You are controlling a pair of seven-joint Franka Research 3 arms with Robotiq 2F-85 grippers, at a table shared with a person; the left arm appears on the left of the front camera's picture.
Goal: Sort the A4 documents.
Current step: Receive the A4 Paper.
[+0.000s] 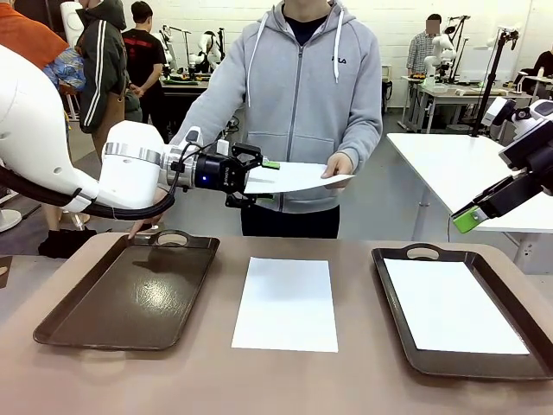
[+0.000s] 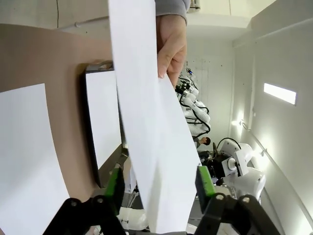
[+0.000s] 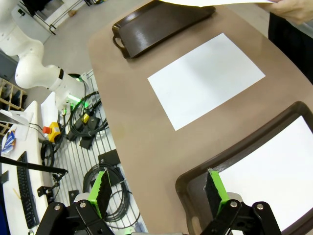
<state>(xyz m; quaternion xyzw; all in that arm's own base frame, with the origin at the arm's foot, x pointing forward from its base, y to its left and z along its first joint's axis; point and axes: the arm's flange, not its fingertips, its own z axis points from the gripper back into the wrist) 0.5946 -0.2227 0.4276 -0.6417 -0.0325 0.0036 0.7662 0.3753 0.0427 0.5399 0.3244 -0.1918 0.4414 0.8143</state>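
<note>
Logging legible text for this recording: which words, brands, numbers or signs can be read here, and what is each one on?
"FILA": on the chest of the person's grey hoodie.
Small pale marking on the black body of the left pincer: too small to read.
A4 documents: blank, no print visible on any of them.

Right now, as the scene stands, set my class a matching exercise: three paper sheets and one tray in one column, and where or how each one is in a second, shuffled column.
Column one
1. handed sheet
2. middle sheet
3. right-side sheet
4. left tray

Column two
A. inside the right tray
B. dark brown, glossy
C. flat on the bare table
D. in the air, pinched by the person's hand, between the open jaws of the left gripper

Pairs: 1-D, 2-C, 3-A, 4-B
</note>
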